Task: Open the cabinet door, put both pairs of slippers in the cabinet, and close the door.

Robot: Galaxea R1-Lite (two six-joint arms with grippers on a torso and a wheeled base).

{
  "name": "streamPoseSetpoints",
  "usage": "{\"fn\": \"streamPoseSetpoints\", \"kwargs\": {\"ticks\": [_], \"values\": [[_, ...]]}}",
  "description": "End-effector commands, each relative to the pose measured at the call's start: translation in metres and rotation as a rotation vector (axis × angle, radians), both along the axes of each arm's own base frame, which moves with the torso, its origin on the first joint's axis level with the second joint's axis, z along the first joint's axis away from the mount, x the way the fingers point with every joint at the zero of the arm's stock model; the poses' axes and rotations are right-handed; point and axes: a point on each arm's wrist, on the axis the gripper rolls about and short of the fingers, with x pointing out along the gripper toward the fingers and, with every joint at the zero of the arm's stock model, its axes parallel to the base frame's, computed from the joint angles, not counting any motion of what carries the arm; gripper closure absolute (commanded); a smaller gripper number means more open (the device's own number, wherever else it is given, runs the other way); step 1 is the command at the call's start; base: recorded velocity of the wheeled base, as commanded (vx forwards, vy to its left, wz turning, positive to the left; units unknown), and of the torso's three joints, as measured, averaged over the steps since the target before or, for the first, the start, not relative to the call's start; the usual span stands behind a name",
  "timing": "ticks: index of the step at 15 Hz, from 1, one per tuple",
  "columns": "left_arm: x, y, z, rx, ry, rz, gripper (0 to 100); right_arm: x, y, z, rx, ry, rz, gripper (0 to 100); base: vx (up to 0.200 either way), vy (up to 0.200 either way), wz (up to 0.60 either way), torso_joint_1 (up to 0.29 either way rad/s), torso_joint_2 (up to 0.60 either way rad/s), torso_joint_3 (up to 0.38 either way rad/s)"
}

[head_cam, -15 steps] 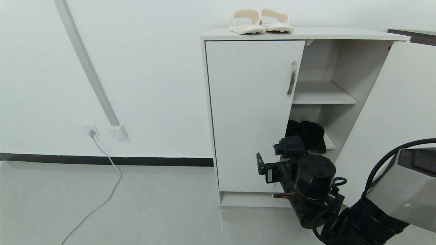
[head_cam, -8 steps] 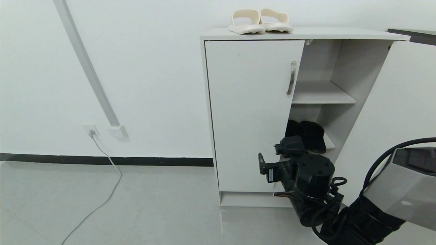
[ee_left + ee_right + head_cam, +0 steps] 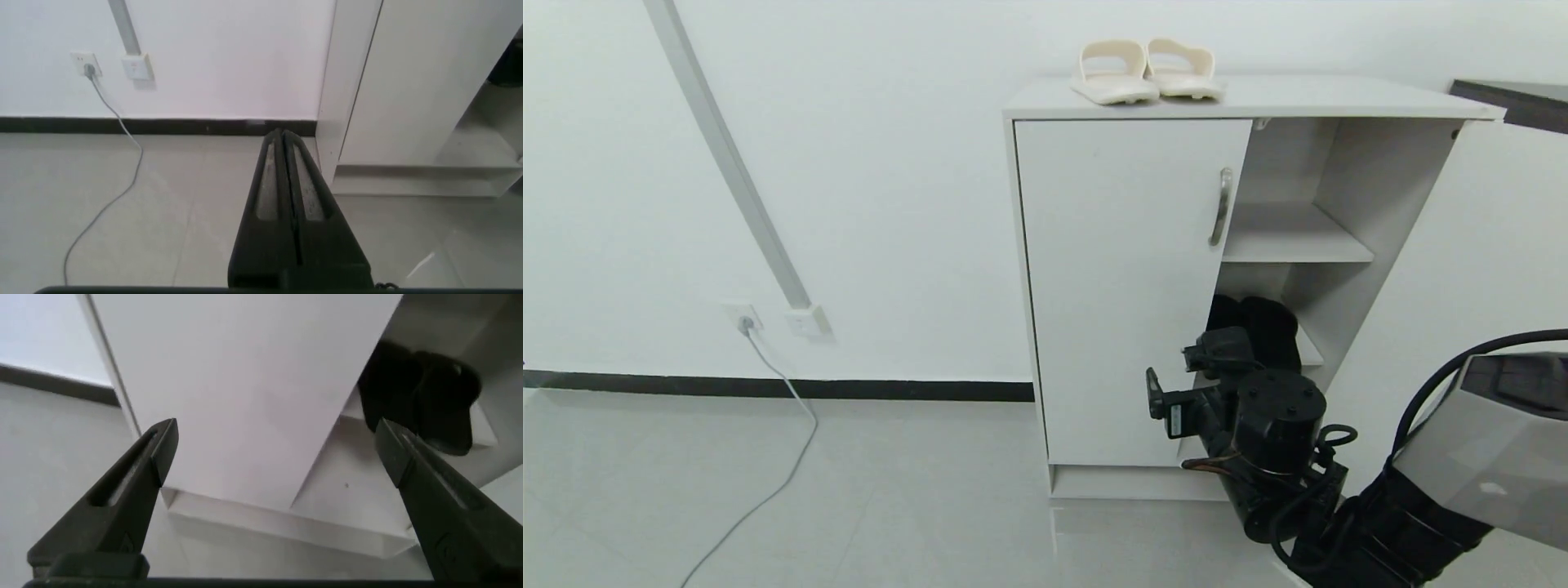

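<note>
— How do your end effectors stand?
— My right end effector [image 3: 1184, 374] is spread wide. Its black wedge-shaped fingers [image 3: 122, 490] hold nothing, low in front of the cabinet [image 3: 1339, 90], by the bottom edge of the shut door [image 3: 1127, 286]. My left end effector [image 3: 283, 151] is pressed together, two flat ribbed fingers gripping nothing, above the glossy grey tiled floor [image 3: 122, 229], with the cabinet's base farther off.
— And the slippers?
— The black slippers [image 3: 1262, 322], matte and rounded, lie side by side on the cabinet's lower shelf. The cream slippers [image 3: 1147, 72], smooth with broad straps, sit together on the cabinet's top.
— The cabinet itself?
— It is plain white board, flat and square-edged. The shut door has a slim curved metal handle [image 3: 1219, 207]; the other door [image 3: 1462, 261] is swung open on the cabinet's right. The upper shelf [image 3: 1290, 237] is a white board. A pale cable [image 3: 784, 457] trails over the floor from a wall socket [image 3: 742, 318] left of the cabinet.
</note>
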Motion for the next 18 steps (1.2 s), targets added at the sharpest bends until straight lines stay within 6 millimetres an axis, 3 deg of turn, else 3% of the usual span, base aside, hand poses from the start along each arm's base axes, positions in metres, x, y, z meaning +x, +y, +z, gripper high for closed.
{"fn": "streamPoseSetpoints", "kwargs": {"ticks": [1,18], "values": [[0.0001,0.0000,-0.0001,0.000,0.002,0.001,100,-0.0005,0.0009,-0.0008,-0.003,0.002,0.003,0,0.000,0.000,0.00,0.041,-0.55,-0.349],[0.0001,0.0000,-0.0001,0.000,0.002,0.001,100,-0.0017,-0.0003,-0.0021,-0.009,0.008,0.003,0,0.000,0.000,0.00,0.156,-0.48,-0.326]]}}
